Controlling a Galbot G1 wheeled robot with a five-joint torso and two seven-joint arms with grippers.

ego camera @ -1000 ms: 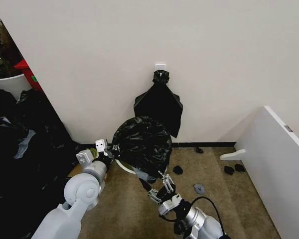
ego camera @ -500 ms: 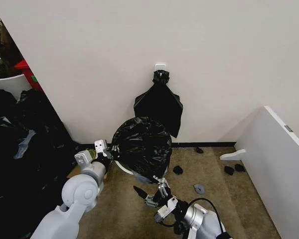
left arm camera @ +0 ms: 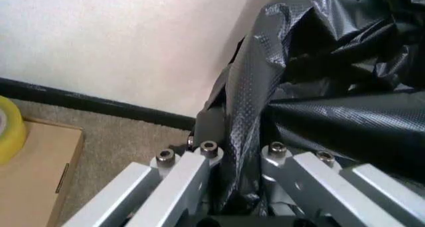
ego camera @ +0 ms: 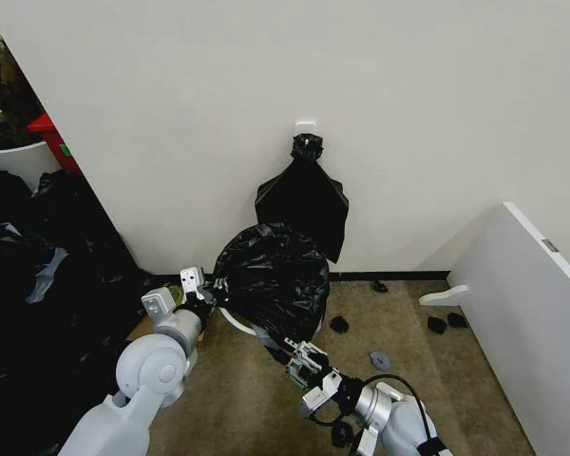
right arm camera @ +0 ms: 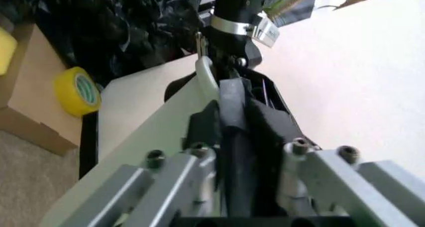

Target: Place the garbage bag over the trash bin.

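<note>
The glossy black garbage bag (ego camera: 271, 271) is draped over the trash bin, whose cream-white rim (ego camera: 234, 321) peeks out low on the left. My left gripper (ego camera: 209, 291) is at the bin's left side, shut on a fold of the bag (left arm camera: 312, 87), with plastic pinched between its fingers (left arm camera: 199, 162). My right gripper (ego camera: 300, 359) sits low in front of the bin, closing on a stretched strip of the bag (right arm camera: 236, 127). The bin's cream wall (right arm camera: 143, 112) lies just behind that strip.
A flat black bundle (ego camera: 304, 199) hangs from a wall hook above the bin. A big heap of black plastic (ego camera: 47, 285) fills the left. A cardboard box with a yellow tape roll (right arm camera: 76, 90) sits by the bin. A white panel (ego camera: 532, 313) stands right; black scraps (ego camera: 339, 324) dot the carpet.
My right gripper dipped down slightly as its fingers drew together, and the bag strip between them is now drawn straight. The left gripper has stayed put.
</note>
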